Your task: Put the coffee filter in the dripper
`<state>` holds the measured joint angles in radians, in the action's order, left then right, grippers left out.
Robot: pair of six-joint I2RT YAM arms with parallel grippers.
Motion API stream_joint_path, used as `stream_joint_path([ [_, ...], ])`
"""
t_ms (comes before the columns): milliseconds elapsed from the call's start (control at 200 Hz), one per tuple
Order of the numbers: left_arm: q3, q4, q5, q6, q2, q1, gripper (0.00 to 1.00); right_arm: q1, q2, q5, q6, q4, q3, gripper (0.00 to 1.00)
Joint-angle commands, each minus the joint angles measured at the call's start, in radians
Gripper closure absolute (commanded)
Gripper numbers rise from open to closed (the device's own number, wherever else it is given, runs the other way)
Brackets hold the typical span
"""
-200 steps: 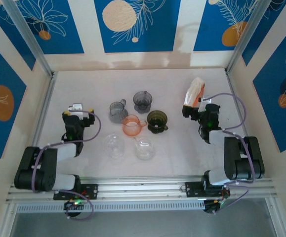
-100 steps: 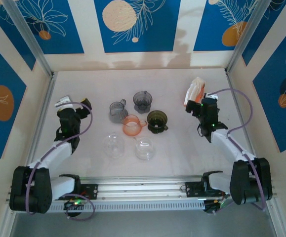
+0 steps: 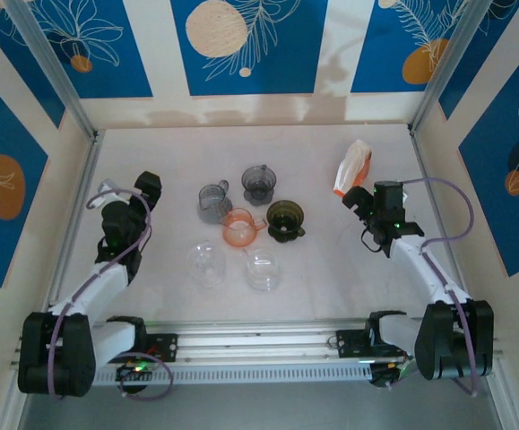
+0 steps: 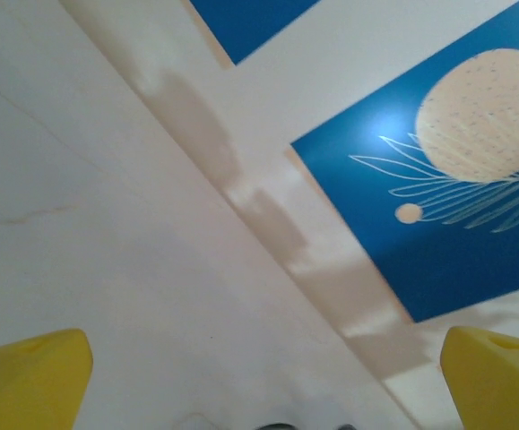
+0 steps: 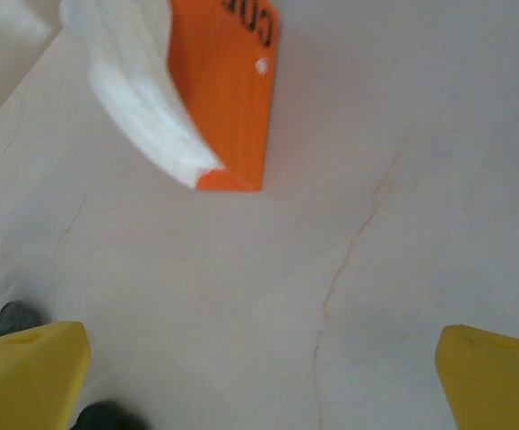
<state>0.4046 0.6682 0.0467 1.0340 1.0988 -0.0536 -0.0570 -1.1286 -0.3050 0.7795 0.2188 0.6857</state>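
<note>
Obs: orange sleeve of white paper coffee filters (image 5: 232, 90) lies far right, just ahead of right gripper (image 5: 259, 372), jaws spread, empty; left gripper (image 4: 263, 376) likewise. Filters light, limp, probably clinging together; pinch one free white edge. Cluster of tinted plastic drippers (image 3: 238, 227) mid-table

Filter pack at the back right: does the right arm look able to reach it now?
Probably yes. The right gripper is open and faces the filter pack, with bare table between them and nothing in the way.
</note>
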Motion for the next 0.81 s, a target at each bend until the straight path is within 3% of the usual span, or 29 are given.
stream_joint_path([
  [0, -0.031, 0.226, -0.199, 0.139, 0.062, 0.032, 0.00, -0.052, 0.027, 0.093, -0.030, -0.010, 0.029, 0.01],
  [110, 0.081, 0.167, -0.475, 0.149, 0.169, 0.024, 0.00, -0.136, 0.010, 0.083, -0.085, 0.049, 0.066, 0.00],
  [180, 0.110, 0.225, -0.612, 0.196, 0.254, 0.001, 0.00, -0.195, -0.001, 0.066, -0.110, 0.077, 0.081, 0.01],
  [295, 0.057, 0.494, -0.719, 0.348, 0.342, -0.045, 0.11, -0.284, -0.018, 0.040, -0.134, 0.098, 0.090, 0.01],
  [360, 0.029, 0.474, -0.756, 0.367, 0.332, -0.063, 0.19, -0.315, -0.036, 0.037, -0.130, 0.114, 0.102, 0.03],
  [445, -0.008, 0.229, -0.745, 0.248, 0.212, -0.090, 0.22, -0.347, -0.066, 0.024, -0.125, 0.129, 0.116, 0.03],
  [595, 0.080, -0.556, -0.508, -0.141, -0.157, -0.172, 0.16, -0.399, -0.117, -0.021, -0.125, 0.142, 0.134, 0.04],
  [680, 0.124, -0.767, -0.400, -0.210, -0.294, -0.177, 0.09, -0.420, -0.138, -0.046, -0.123, 0.146, 0.146, 0.04],
  [800, 0.172, -0.998, -0.302, -0.265, -0.380, -0.189, 0.12, -0.444, -0.162, -0.070, -0.123, 0.161, 0.168, 0.04],
])
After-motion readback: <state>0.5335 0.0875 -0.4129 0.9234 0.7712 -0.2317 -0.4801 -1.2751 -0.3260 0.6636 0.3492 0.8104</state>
